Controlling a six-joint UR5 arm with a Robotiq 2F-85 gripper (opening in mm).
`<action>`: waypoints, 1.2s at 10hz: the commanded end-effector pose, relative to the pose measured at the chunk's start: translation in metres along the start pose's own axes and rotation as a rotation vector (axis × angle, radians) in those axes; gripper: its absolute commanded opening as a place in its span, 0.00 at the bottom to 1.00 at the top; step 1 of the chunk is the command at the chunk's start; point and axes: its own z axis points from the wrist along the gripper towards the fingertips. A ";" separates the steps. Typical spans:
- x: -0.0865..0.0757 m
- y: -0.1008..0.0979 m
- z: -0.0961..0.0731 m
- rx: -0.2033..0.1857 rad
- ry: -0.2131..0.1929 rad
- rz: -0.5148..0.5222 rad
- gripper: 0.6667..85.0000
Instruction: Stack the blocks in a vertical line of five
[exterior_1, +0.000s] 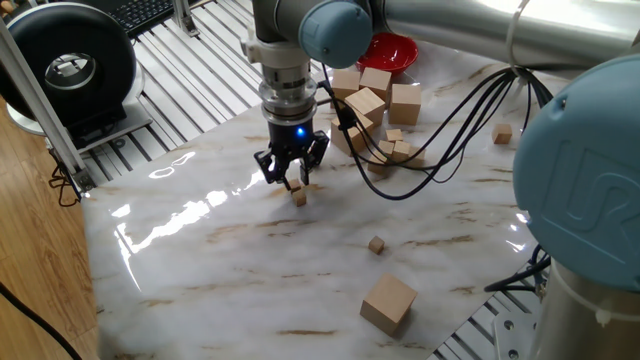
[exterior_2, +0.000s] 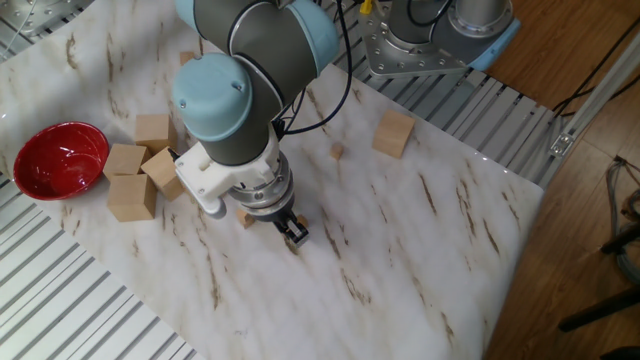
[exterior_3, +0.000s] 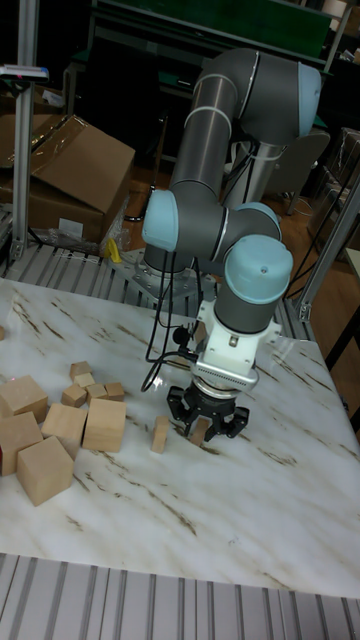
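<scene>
My gripper hangs low over the middle of the marble table, shut on one tiny light-wood block. Beside it a second tiny block rests on the table; I cannot tell whether the two touch. In the tall fixed view the gripper has the block between its fingers, and another small block piece stands just to its left. The other fixed view shows the gripper with that block beside it. More tiny blocks lie loose.
Large wooden cubes and a cluster of small ones are heaped near a red bowl at the back. A medium cube sits near the front edge. Black cables trail over the table behind the gripper.
</scene>
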 end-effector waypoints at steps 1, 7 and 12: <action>0.000 0.006 -0.004 -0.019 0.001 0.007 0.45; 0.000 0.007 -0.004 -0.024 0.004 0.001 0.46; -0.003 0.000 0.000 -0.001 -0.011 -0.015 0.45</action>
